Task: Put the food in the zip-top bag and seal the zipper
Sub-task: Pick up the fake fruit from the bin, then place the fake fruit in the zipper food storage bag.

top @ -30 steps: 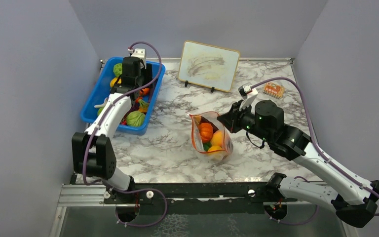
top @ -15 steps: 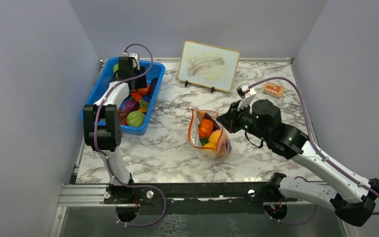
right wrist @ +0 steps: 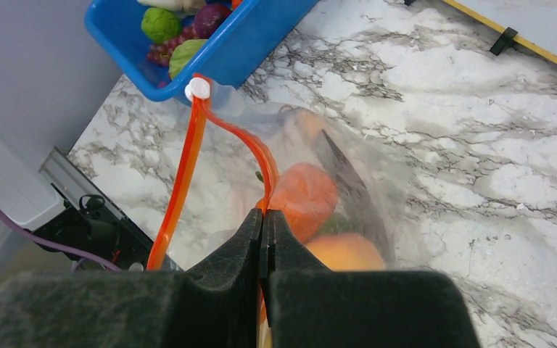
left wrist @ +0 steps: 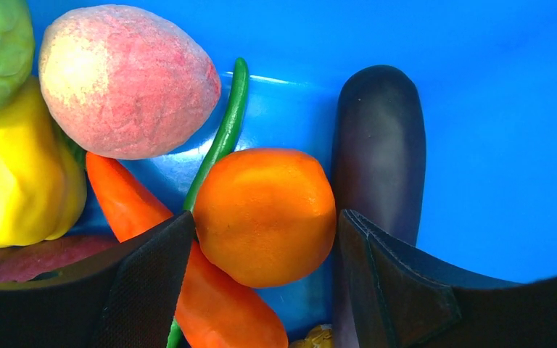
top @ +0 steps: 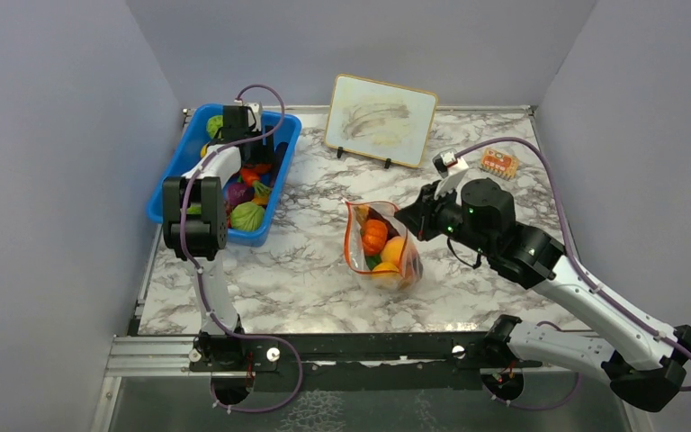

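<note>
The left gripper (left wrist: 265,223), open astride the orange (left wrist: 261,192), should close squarely on its middle while the right gripper (right wrist: 265,219) pinches the bag (right wrist: 399,181).

- Blue bin (top: 241,238) at the table's far left.
- Marble-patterned table (top: 306,270).
- Framed pale board (top: 381,120) propped upright at the back.
- Small orange block (top: 498,163) near the far right corner.

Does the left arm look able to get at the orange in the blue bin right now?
Probably yes. The left gripper is open and straddles the orange, with nothing covering it. The carrot and the eggplant crowd its sides, though.
</note>
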You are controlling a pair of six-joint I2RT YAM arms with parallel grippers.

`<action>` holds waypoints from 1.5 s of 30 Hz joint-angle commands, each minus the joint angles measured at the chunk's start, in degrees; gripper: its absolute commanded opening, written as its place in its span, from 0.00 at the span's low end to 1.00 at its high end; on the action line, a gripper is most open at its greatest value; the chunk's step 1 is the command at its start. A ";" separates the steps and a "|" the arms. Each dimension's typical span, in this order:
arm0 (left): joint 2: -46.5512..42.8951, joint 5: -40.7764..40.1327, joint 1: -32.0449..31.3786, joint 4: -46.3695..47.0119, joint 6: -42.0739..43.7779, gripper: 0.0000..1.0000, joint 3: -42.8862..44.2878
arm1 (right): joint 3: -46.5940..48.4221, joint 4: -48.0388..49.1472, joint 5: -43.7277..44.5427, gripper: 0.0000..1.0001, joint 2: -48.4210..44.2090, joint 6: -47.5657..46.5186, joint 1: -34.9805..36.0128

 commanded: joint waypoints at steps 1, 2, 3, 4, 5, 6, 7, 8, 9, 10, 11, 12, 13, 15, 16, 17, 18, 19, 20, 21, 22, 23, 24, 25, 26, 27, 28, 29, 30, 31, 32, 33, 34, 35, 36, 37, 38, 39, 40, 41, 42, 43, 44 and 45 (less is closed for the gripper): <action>2.11 -0.70 0.14 -1.53 1.63 0.76 2.19 | 2.32 1.54 -0.62 0.01 -0.55 0.40 0.29; 2.42 -0.65 0.14 -1.69 1.58 0.75 2.28 | 2.21 1.54 -0.71 0.01 -0.60 0.43 0.29; 2.64 -0.58 0.13 -1.68 1.51 0.75 2.29 | 2.14 1.55 -0.78 0.01 -0.67 0.51 0.29; 2.83 -0.56 0.14 -1.68 1.41 0.74 2.30 | 2.09 1.55 -0.87 0.01 -0.72 0.60 0.29; 2.89 -0.52 0.14 -1.68 1.25 0.71 2.30 | 2.05 1.55 -0.87 0.01 -0.80 0.63 0.29; 2.83 -0.41 0.10 -1.69 1.18 0.67 2.30 | 2.03 1.49 -0.89 0.01 -0.87 0.61 0.29; 2.70 -0.20 0.11 -1.74 1.19 0.63 2.30 | 2.02 1.42 -0.78 0.01 -1.04 0.66 0.29; 2.43 -0.01 0.11 -1.81 1.03 0.58 2.37 | 1.95 1.32 -0.65 0.01 -1.19 0.71 0.29; 2.10 0.05 0.14 -1.85 0.89 0.56 2.43 | 1.95 1.21 -0.53 0.01 -1.28 0.72 0.29; 1.74 0.06 0.14 -1.93 0.73 0.55 2.47 | 1.88 1.07 -0.41 0.01 -1.47 0.70 0.29; 1.47 0.10 0.14 -2.17 0.75 0.54 2.52 | 1.76 1.02 -0.37 0.01 -1.64 0.72 0.29; 1.27 -0.08 0.12 -2.61 0.83 0.54 2.74 | 1.65 1.02 -0.28 0.01 -1.85 0.74 0.29; 1.07 -0.33 0.14 -3.04 0.87 0.53 2.89 | 1.49 1.02 -0.24 0.01 -1.99 0.78 0.29; 0.53 -0.67 0.12 -3.76 0.89 0.51 2.83 | 0.99 1.18 -0.12 0.01 -2.27 1.00 0.29; 0.17 -0.73 0.14 -3.92 0.87 0.50 2.64 | 0.84 1.25 -0.18 0.01 -2.39 1.11 0.29; -0.24 -0.79 0.14 -4.00 0.67 0.49 2.45 | 0.69 1.32 -0.23 0.01 -2.47 1.20 0.29; -0.73 -0.86 0.13 -3.97 0.48 0.47 2.24 | 0.58 1.37 -0.28 0.01 -2.51 1.22 0.29; -1.24 -1.05 0.14 -4.04 0.14 0.46 1.97 | 0.51 1.45 -0.32 0.01 -2.64 1.22 0.29; -1.71 -1.32 0.14 -3.99 -0.14 0.45 1.81 | 0.47 1.42 -0.21 0.01 -2.67 1.22 0.28; -2.24 -1.69 0.12 -3.98 -0.41 0.43 1.71 | 0.42 1.52 -0.12 0.01 -2.74 1.23 0.29; -2.80 -1.92 0.14 -4.08 -0.59 0.42 1.56 | 0.33 1.59 0.00 0.01 -2.80 1.23 0.29; -3.55 -1.92 0.14 -4.06 -0.61 0.42 1.40 | 0.22 1.68 0.23 0.01 -2.95 1.29 0.29; -4.38 -1.86 0.12 -4.20 -0.78 0.41 1.27 | 0.00 1.79 0.48 0.01 -3.07 1.23 0.29; -5.29 -1.80 0.06 -4.29 -0.99 0.41 1.07 | -0.26 1.89 0.69 0.01 -3.13 1.22 0.29; -6.41 -1.67 0.05 -4.31 -1.31 0.40 0.80 | -0.51 1.97 0.87 0.01 -3.19 1.29 0.29; -7.46 -1.43 -0.01 -4.32 -1.54 0.40 0.35 | -0.69 2.10 0.93 0.01 -3.25 1.45 0.29; -9.16 -1.11 -0.03 -4.33 -1.82 0.39 -0.19 | -0.95 2.27 0.83 0.01 -3.34 1.61 0.29; -10.47 -0.79 -0.10 -4.32 -2.06 0.39 -0.82 | -1.16 2.56 0.69 0.01 -3.34 1.78 0.29; -11.74 -0.49 -0.23 -4.26 -2.32 0.39 -1.59 | -1.41 2.69 0.67 0.01 -3.42 1.94 0.29; -13.09 0.04 -0.32 -4.23 -2.58 0.39 -2.32 | -1.60 2.85 0.68 0.01 -3.49 2.19 0.29; -14.48 0.77 -0.38 -4.24 -2.85 0.39 -3.10 | -1.72 2.99 0.68 0.01 -3.51 2.27 0.29; -15.77 1.75 -0.51 -4.19 -3.07 0.39 -3.86 | -1.78 3.19 0.69 0.01 -3.52 2.43 0.29; -17.06 2.97 -0.68 -4.10 -3.23 0.39 -4.54 | -1.87 3.33 0.67 0.01 -3.49 2.59 0.29; -18.21 4.69 -0.92 -4.02 -3.39 0.39 -5.26 | -1.99 3.49 0.63 0.01 -3.48 2.79 0.29; -18.91 6.67 -1.18 -3.63 -3.78 0.39 -5.93 | -2.12 3.68 0.63 0.01 -3.50 2.99 0.29; -21.19 8.99 -1.36 -3.02 -4.15 0.39 -6.93 | -2.19 3.86 0.69 0.01 -3.47 3.20 0.29; -22.59 11.16 -1.66 -1.98 -4.55 0.39 -8.11 | -2.33 3.98 0.69 0.01 -3.33 3.38 0.29; -24.02 13.01 -2.24 -1.12 -4.89 0.38 -8.69 | -2.47 4.26 0.57 0.01 -3.34 3.41 0.29; -25.30 14.57 -2.81 -0.51 -4.87 0.38 -10.59 | -2.64 4.52 0.44 0.01 -3.33 3.42 0.29; -26.62 15.93 -3.34 -0.22 -5.08 0.38 -11.52 | -2.73 4.68 0.38 0.01 -3.43 3.42 0.29; -27.82 17.58 -3.94 -0.06 -5.31 0.38 -12.34 | -2.78 4.69 0.44 0.01 -3.40 3.42 0.29; -29.01 19.30 -4.64 0.03 -5.71 0.38 -13.07 | -2.72 4.60 0.60 0.01 -3.52 3.42 0.29; -30.20 21.83 -5.48 0.09 -6.08 0.38 -13.82 | -2.71 4.60 0.81 0.01 -3.48 3.42 0.29; -31.44 23.89 -6.49 0.26 -6.36 0.38 -14.62 | -2.66 4.61 1.03 0.01 -3.60 3.34 0.29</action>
